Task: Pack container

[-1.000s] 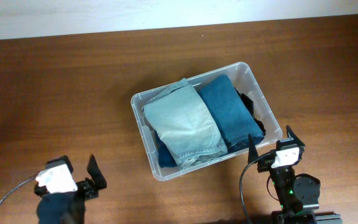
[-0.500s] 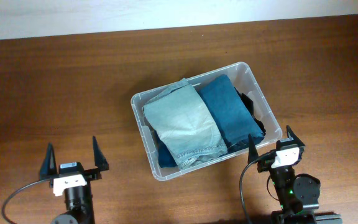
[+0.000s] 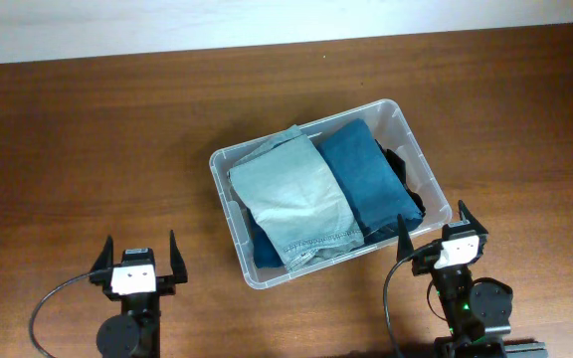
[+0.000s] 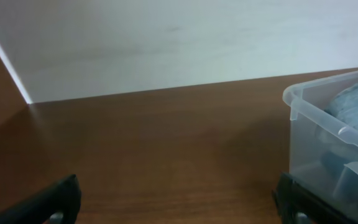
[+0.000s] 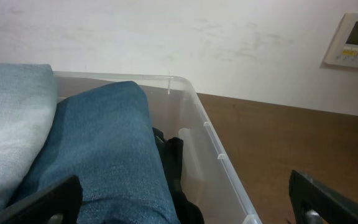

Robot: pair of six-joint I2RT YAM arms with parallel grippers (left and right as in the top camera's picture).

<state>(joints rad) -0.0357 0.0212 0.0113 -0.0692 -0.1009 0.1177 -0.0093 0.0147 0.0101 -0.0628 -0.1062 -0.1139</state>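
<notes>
clear plastic container [image 3: 222, 199] holds folded light denim [image 3: 291, 199] beside dark denim [image 3: 366, 179]; your left gripper [image 3: 139, 244] and right gripper [image 3: 434, 216] stand wide, near side.

The left hand [image 4: 179, 204] gapes over the table [image 4: 166, 137], the container [image 4: 314, 149] at right.

The container [image 3: 406, 129] is clear, colourless plastic, so the clothes show through its walls. The lighter denim fold [image 3: 291, 194] is a washed-out blue-grey with a faint stitched hem line, the darker denim fold [image 3: 366, 174] a deep teal-blue, and the bit of cloth [image 3: 407, 181] plain black. The table [image 3: 97, 139] is warm reddish-brown wood with fine darker grain, the wall [image 4: 166, 43] white with a cream panel [image 5: 355, 40], and the left gripper [image 3: 140, 239] and right gripper [image 3: 433, 215] are black, each with a white block.
</notes>
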